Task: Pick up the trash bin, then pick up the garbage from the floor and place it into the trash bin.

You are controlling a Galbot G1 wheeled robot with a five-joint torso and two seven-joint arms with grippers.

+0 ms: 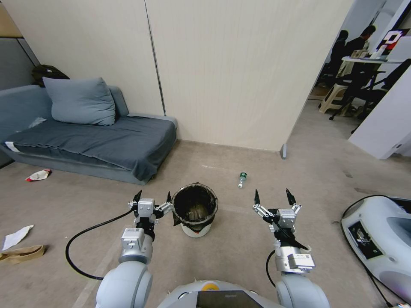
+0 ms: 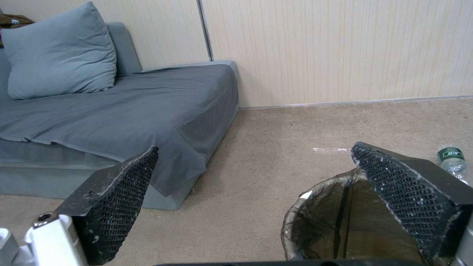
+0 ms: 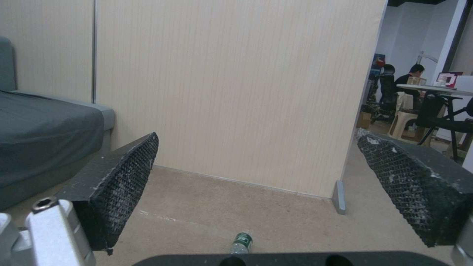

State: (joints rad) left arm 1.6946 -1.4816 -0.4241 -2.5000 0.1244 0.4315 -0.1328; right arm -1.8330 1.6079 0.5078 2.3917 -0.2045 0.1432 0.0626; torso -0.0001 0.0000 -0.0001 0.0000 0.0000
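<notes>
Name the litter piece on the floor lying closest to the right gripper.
The plastic bottle, lying just ahead of the right gripper; the wrapper, paper scrap and brown bag lie far left.

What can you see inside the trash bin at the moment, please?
Inside the trash bin, a dark liner covers the wall, folded over the rim. Its glossy folds reflect light; no clear litter shows. The very bottom is shadowed, so small pieces cannot be ruled out.

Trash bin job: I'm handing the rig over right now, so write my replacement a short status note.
Left gripper: open, just left of the trash bin, one finger at its rim; not gripping.
Right gripper: open, in the air right of the bin.
Bin stands upright on the floor, lined.
Litter on the floor: plastic bottle beyond the bin; red-and-white wrapper by the sofa; paper scrap and brown paper bag far left.
Done: nothing visibly.
Left: lift the bin, collect all litter.
</notes>
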